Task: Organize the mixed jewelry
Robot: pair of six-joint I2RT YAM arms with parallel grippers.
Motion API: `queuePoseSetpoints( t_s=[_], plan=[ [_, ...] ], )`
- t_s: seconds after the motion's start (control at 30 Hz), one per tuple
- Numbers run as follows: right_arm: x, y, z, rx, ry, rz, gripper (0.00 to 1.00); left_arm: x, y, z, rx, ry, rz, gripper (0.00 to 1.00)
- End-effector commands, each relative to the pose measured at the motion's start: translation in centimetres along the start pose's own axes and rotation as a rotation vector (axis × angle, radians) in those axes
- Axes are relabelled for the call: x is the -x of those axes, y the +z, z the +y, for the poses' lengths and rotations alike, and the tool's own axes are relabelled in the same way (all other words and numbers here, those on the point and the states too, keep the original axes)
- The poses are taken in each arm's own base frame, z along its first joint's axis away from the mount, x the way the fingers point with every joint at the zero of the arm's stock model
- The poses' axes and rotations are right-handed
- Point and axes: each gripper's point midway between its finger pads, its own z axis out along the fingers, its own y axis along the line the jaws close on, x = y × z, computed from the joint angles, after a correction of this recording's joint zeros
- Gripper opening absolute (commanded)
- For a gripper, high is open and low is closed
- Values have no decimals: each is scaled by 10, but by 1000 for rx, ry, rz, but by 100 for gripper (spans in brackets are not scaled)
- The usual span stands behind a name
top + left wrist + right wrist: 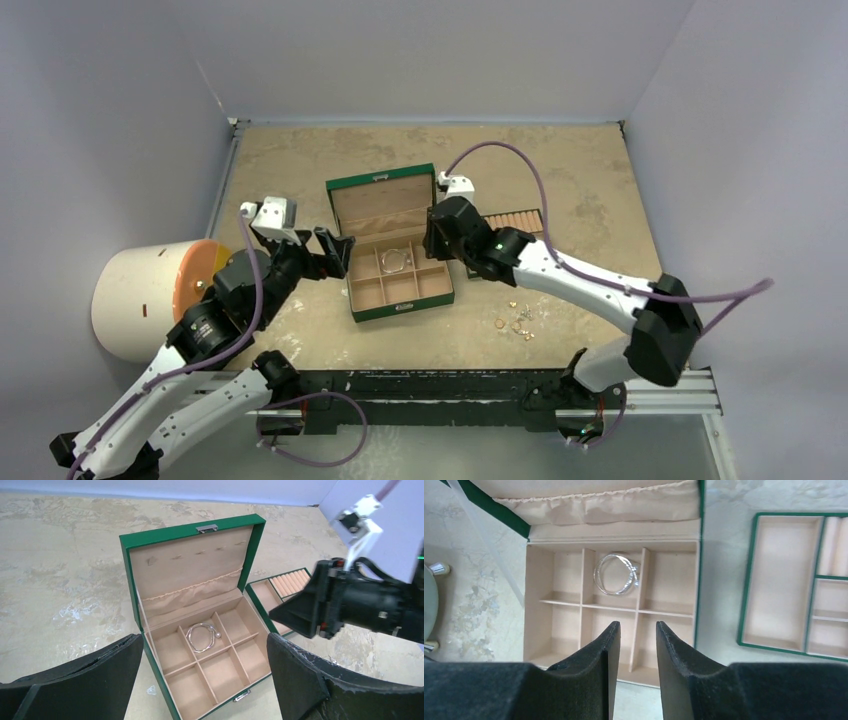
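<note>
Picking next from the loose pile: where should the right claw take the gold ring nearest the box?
Likely straight down from above, pinching across the band. The gold ring lies flat on the table, at the edge of the pile toward the green box, so that side is free.

**Soft, even light, little shadow**

Diffuse light from above spreads evenly over the bench point(580, 180), leaving only faint shadows beside the green box point(400, 309). The silvery loop point(597, 577) shows small bright glints. In the wrist views the black pincer fingers point(596, 675) loom close, slightly soft-edged.
</note>
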Motion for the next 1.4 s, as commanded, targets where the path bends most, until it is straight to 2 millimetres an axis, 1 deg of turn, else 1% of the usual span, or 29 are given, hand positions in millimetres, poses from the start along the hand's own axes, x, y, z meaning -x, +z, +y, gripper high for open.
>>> queuePoseSetpoints(
  t_s=[0.0, 0.1, 0.23, 0.37, 0.47, 0.63, 0.83, 1.1, 1.23, 1.37],
  plan=[
    [18, -30, -32, -60, -71, -84, 36, 5, 3, 1, 13, -12, -23, 94],
    [18, -37, -61, -101, -80, -89, 39, 5, 4, 2, 19, -10, -23, 94],
    [8, -30, -105, -142, -43, -24, 40, 3, 5, 3, 26, -7, -18, 94],
    [1, -21, -130, -169, -50, -5, 40, 2, 7, 3, 30, -4, -10, 94],
    [-5, -10, -146, -182, -32, 29, 40, 2, 8, 3, 33, -2, -10, 94],
    [-16, 14, -156, -187, -12, 79, 40, 2, 8, 3, 35, 0, -10, 94],
    [-24, 36, -170, -234, 6, 118, 40, 1, 9, 3, 38, 2, -7, 94],
    [-24, 56, -186, -281, 10, 127, 40, 0, 9, 3, 34, 4, -4, 94],
    [-22, 65, -188, -290, 10, 128, 40, 2, 8, 3, 33, 2, -9, 94],
    [-16, 71, -186, -286, 8, 123, 39, 2, 8, 4, 36, 2, -11, 94]
  ],
)
